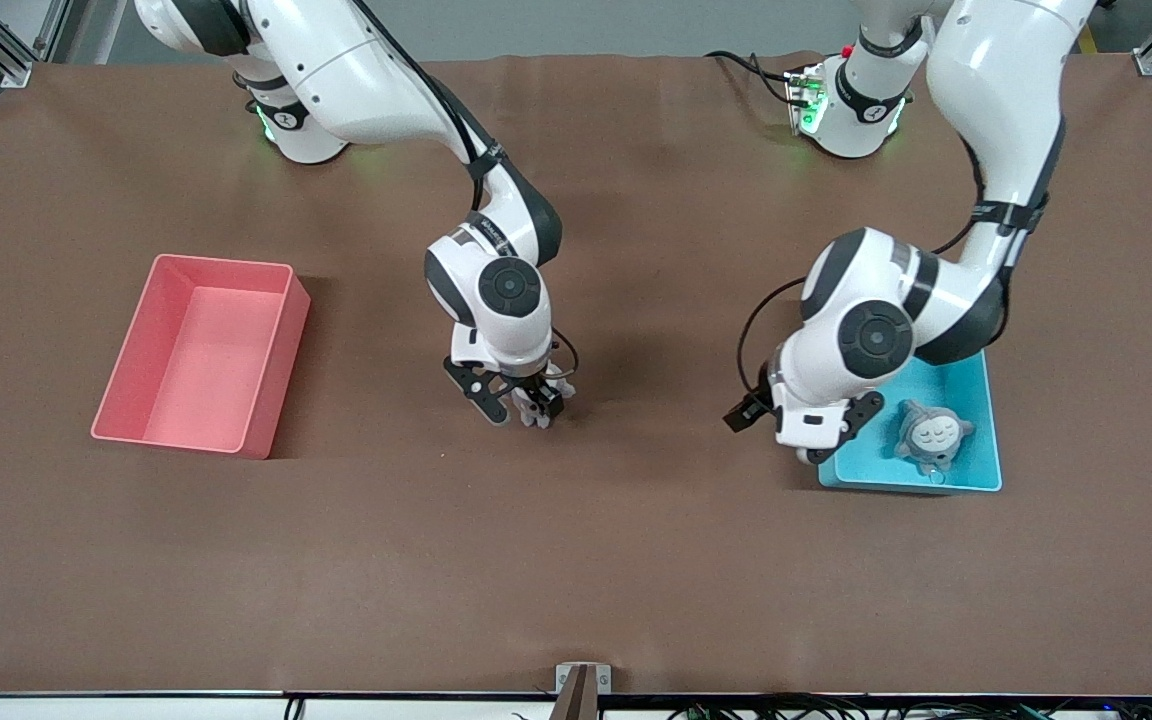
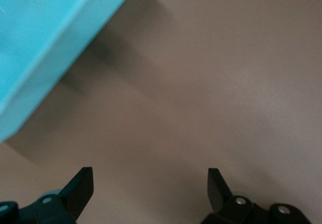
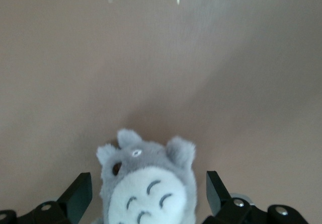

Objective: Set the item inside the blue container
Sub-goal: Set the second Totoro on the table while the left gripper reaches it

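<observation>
Toward the right arm's end of the desk (image 1: 576,560) sits a pink bin (image 1: 281,380), with nothing showing inside; it plays no part here and lies well apart from everything else.

Next along, at the middle of the desk, the right gripper (image 1: 528,410) is down low over a small grey plush toy (image 3: 146,183) with a white belly and little ears. Its fingers (image 3: 80,191) stand apart, one on each side of the toy, and I see a gap on both sides, so nothing is clamped. This toy is well apart from the blue container, so I take it as the item to be moved.

It looks light, soft and squashy, nothing that can break. Fur over stuffing gives under pressure and may slip, so I would close across the round body, not an ear.

Then comes the left gripper (image 2: 151,183), moving over bare desk just beside the blue container (image 1: 911,485), fingers spread and holding nothing.

The container is at the left arm's end, and a second grey plush toy (image 1: 934,435) already lies in it, with floor to spare beside it.

The open desk between toy and container is bare. The left arm hangs over the container's near wall and part of its opening, and I judge that to be the one thing in the way of a drop
</observation>
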`<state>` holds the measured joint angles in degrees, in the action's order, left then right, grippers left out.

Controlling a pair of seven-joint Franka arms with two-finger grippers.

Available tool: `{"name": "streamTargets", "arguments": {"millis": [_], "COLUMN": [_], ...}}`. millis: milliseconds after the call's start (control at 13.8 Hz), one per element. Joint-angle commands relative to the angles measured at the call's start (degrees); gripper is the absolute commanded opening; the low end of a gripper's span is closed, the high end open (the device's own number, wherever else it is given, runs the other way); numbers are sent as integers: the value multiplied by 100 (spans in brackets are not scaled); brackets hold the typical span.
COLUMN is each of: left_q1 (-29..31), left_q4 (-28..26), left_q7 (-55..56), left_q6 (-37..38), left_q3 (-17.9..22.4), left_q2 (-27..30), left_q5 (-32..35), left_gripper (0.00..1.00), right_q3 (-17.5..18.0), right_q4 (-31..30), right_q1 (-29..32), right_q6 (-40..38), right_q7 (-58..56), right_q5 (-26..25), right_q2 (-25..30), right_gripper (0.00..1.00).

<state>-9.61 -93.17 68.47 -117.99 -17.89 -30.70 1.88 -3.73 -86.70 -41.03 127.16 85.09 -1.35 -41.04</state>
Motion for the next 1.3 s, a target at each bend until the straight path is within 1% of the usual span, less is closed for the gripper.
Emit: {"name": "streamTargets", "arguments": {"millis": [0,145,289,434,651,796,941,1230], "left_q1": [-286,-549,-857,-1217,-1770,-2245,-2623,-3213], "left_q4": [132,141,159,219,667,922,958,958], "left_q7": [648,1341,2071,2949,4022,4612,4990,5466], "left_q6": [-390,-838,-1269,-1865,-2254,-2421,-2746,-3230], "left_q3": [23,14,23,31,136,425,689,1164], "left_q2": [-191,-322,-489,-717,-1121,-1333,-1465,-1693], "left_q5": [-301,-372,-390,-338,-276,-223,-223,-232], "left_gripper": [100,100,100,100,100,100,100,100], "right_q3": [83,83,74,74,65,65,65,65], "right_q4": [-145,-233,-452,-908,-1393,-1508,-1499,-1307], "right_q1": [410,744,1139,1640,2405,2976,3416,3839], "right_q6": [-689,-1339,-1754,-1782,-1870,-2089,-2326,-2809], "right_q7": [-901,-2095,-3413,-4548,-6210,-7291,-7943,-8288], "right_q5": [-32,-23,-32,-32,-32,-32,-32,-32], "right_q2": [595,1016,1464,1965,2572,2863,3039,3233], "right_gripper": [100,100,100,100,100,100,100,100]}}
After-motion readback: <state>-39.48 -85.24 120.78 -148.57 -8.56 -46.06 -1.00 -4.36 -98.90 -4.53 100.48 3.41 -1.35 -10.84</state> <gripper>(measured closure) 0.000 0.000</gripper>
